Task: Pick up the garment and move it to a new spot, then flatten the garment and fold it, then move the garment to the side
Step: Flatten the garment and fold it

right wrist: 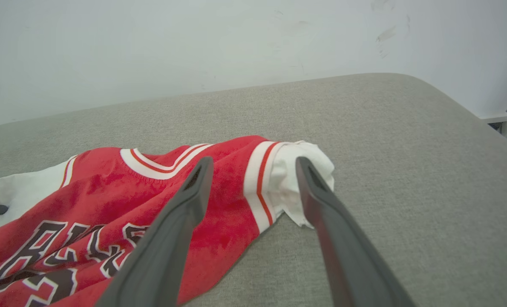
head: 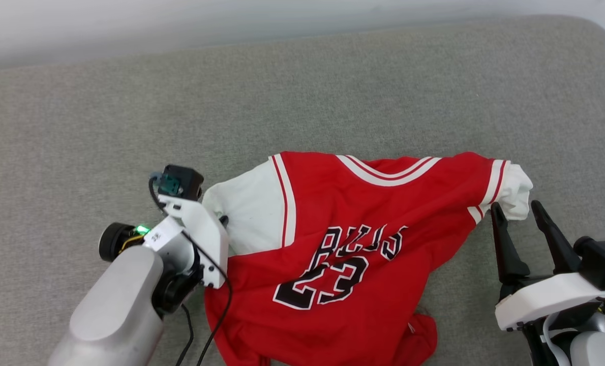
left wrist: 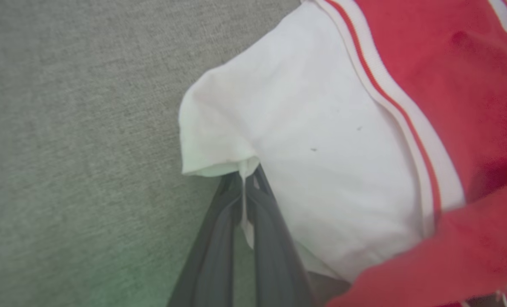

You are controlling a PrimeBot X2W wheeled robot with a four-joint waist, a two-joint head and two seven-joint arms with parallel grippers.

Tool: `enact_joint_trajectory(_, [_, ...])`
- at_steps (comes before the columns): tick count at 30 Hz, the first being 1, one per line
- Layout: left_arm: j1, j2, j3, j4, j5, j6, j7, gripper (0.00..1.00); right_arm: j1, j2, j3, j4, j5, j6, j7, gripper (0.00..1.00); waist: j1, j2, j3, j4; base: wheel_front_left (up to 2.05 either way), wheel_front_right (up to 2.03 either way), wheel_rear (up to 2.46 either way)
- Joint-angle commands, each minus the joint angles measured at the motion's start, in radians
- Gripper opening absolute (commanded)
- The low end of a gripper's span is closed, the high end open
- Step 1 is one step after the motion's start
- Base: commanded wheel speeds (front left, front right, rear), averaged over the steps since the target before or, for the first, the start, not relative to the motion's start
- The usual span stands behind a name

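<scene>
1. Your garment (head: 343,229) is lying front-up on the grey cushion (head: 333,76), in the lower middle of the head view. You can read the "BULLS 23" lettering, but it's rumpled, and the bottom hem is bunched up at the lower edge of the frame.
2. Your left gripper (left wrist: 247,177) is clamped shut on the cuff edge of the white sleeve (head: 251,213) at the left of the head view. In the left wrist view there's a thin strip of white cloth pinched between the two dark fingers (left wrist: 215,247).
3. Your right gripper (head: 516,206) is wide open and holding nothing. Its fingers stand on either side of the other sleeve (head: 516,188), which is crumpled at the right of the head view. Can't tell if the tips touch the cloth.
4. A pale wall (right wrist: 194,51) runs along the top of the right wrist view, behind the cushion.
</scene>
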Motion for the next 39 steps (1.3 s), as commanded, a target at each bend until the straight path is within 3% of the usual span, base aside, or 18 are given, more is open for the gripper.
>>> enact_joint_trajectory(1, [0.039, 0.011, 0.007, -0.002, 0.004, 0.014, -0.023, 0.0, 0.002, 0.002, -0.01, 0.008, 0.004, -0.001, 0.001, 1.0, -0.0001, 0.0, -0.021, 0.013, 0.0, 0.0, 0.0])
enact_joint_trajectory(6, [0.089, 0.05, 0.055, -0.082, 0.019, 0.066, -0.122, 0.0, 0.018, 0.002, -0.057, 0.028, 0.005, -0.001, 0.017, 1.0, -0.0001, 0.0, -0.063, 0.037, 0.0, 0.0, 0.0])
enact_joint_trajectory(12, [0.184, 0.103, 0.097, -0.21, 0.017, 0.121, -0.167, 0.0, 0.034, 0.002, -0.133, 0.06, 0.011, -0.001, 0.064, 1.0, -0.0001, 0.0, -0.107, 0.066, 0.0, 0.0, 0.0])
enact_joint_trajectory(19, [0.228, 0.142, 0.115, -0.353, 0.028, 0.163, -0.164, 0.0, -0.071, -0.045, -0.219, 0.191, 0.059, -0.001, 0.256, 1.0, -0.0001, 0.0, -0.106, 0.094, 0.0, 0.0, 0.0])
enact_joint_trajectory(25, [0.195, 0.145, 0.112, -0.421, 0.04, 0.173, -0.156, 0.0, -0.215, -0.101, -0.214, 0.299, 0.093, -0.001, 0.387, 1.0, -0.0001, 0.0, -0.059, 0.12, 0.0, 0.0, 0.0])
enact_joint_trajectory(33, [0.133, 0.123, 0.094, -0.469, 0.057, 0.166, -0.158, 0.0, -0.447, -0.17, -0.167, 0.455, 0.087, -0.001, 0.667, 1.0, -0.0001, 0.0, 0.036, 0.164, 0.0, 0.0, 0.0])
enact_joint_trajectory(39, [0.114, 0.114, 0.089, -0.469, 0.056, 0.164, -0.167, 0.0, -0.5, -0.186, -0.113, 0.511, 0.082, -0.001, 0.741, 1.0, -0.0001, 0.0, 0.075, 0.176, 0.0, 0.0, 0.0])
